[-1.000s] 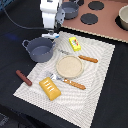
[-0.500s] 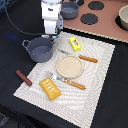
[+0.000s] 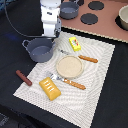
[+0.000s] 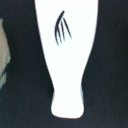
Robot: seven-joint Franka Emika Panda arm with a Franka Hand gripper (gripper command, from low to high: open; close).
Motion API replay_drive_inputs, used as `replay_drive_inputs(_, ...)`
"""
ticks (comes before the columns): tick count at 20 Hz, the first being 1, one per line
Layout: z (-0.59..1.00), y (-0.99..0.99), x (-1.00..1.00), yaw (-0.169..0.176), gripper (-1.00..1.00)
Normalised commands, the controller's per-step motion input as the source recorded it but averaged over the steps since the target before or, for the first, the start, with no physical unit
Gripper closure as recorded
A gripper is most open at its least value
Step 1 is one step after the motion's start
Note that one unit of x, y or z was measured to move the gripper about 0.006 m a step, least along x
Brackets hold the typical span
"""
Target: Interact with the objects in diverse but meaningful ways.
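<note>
In the exterior view the white arm hangs over the black cloth beside the striped mat's back left corner, with my gripper low behind the far rim of the grey-blue two-handled pot. Its fingers are too blurred to show whether they are open. The yellow flat packet lies to the exterior view's right of the pot. The orange-yellow ridged bread block lies at the mat's near edge and the brown sausage-like stick at its left edge. The wrist view is filled by my gripper's own white finger with a dark fork mark, against black.
A round tan plate sits mid-mat between an orange-handled knife and an orange-handled fork. A toy stove with black burners stands at the back right, with a second grey pot and a bowl on it.
The arm has moved lower, behind the pot. The objects on the mat have not moved.
</note>
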Motion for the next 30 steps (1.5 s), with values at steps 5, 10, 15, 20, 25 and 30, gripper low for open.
replay_drive_inputs(5, -0.33, 0.13, -0.39, 0.075, -1.0)
replay_drive_inputs(10, -0.38, 0.06, -0.3, 0.074, 1.0)
replay_drive_inputs(15, -0.33, 0.08, -0.23, 0.067, 1.0)
replay_drive_inputs(20, -0.21, 0.07, -0.1, 0.032, 1.0)
replay_drive_inputs(25, -0.03, 0.1, 0.0, 0.001, 1.0)
replay_drive_inputs(30, 0.42, 0.26, -0.1, -0.004, 1.0)
